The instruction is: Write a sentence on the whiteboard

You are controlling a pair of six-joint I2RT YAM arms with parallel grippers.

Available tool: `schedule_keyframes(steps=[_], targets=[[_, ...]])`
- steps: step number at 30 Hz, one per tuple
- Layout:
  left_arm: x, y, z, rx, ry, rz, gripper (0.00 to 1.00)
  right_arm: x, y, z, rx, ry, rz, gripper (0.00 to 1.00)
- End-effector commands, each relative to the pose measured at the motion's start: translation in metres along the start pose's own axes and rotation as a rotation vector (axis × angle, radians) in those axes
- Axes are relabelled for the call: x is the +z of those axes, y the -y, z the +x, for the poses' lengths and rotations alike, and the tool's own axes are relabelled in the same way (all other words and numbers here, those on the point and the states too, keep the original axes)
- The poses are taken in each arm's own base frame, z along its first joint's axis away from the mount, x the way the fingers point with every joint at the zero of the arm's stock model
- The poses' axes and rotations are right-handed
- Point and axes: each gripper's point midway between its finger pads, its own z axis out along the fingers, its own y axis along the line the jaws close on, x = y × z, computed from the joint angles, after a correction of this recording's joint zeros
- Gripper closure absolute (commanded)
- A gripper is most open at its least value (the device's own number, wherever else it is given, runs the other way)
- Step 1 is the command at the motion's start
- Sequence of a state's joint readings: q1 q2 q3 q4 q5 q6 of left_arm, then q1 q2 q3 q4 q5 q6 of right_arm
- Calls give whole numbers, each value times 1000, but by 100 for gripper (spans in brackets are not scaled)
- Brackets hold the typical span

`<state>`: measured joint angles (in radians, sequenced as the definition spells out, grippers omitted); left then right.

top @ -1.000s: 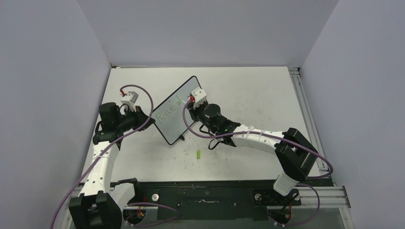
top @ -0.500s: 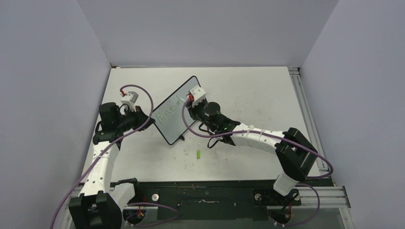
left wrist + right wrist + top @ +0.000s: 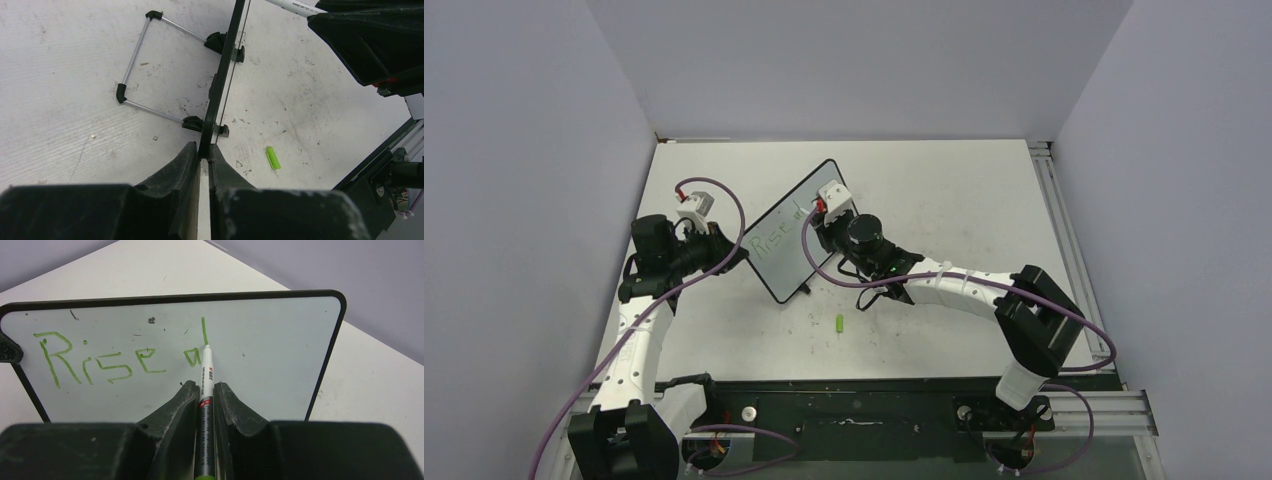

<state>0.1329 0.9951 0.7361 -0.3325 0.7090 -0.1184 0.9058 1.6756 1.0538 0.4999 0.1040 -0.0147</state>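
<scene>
The whiteboard (image 3: 789, 232) stands tilted on its wire stand left of the table's middle. My left gripper (image 3: 736, 252) is shut on its near left edge, seen edge-on in the left wrist view (image 3: 220, 90), where the left gripper (image 3: 204, 152) clamps the frame. The sentence (image 3: 100, 360) reads "Rise" followed by an "a" and a separate tall stroke in green. My right gripper (image 3: 205, 387) is shut on a white marker (image 3: 206, 390) whose tip touches the board at the foot of the tall stroke. In the top view the right gripper (image 3: 820, 222) is at the board's right part.
A green marker cap (image 3: 840, 323) lies on the table in front of the board; it also shows in the left wrist view (image 3: 272, 158). The board's wire stand (image 3: 150, 65) rests behind it. A metal rail (image 3: 1064, 230) runs along the table's right edge.
The right arm has shifted slightly left along the board with the marker. The left arm and board have not moved.
</scene>
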Motion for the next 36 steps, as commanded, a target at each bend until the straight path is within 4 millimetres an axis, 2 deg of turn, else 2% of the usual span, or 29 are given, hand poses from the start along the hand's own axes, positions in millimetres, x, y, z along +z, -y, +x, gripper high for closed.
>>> schedule_keyframes(steps=[1, 11, 36], targets=[[-6, 10, -27, 56, 65, 24, 100, 4, -5, -28, 20, 82, -12, 95], [-6, 10, -27, 56, 65, 24, 100, 9, -5, -26, 21, 81, -10, 95], [-6, 10, -27, 56, 65, 23, 100, 13, 14, -18, 32, 69, 69, 95]])
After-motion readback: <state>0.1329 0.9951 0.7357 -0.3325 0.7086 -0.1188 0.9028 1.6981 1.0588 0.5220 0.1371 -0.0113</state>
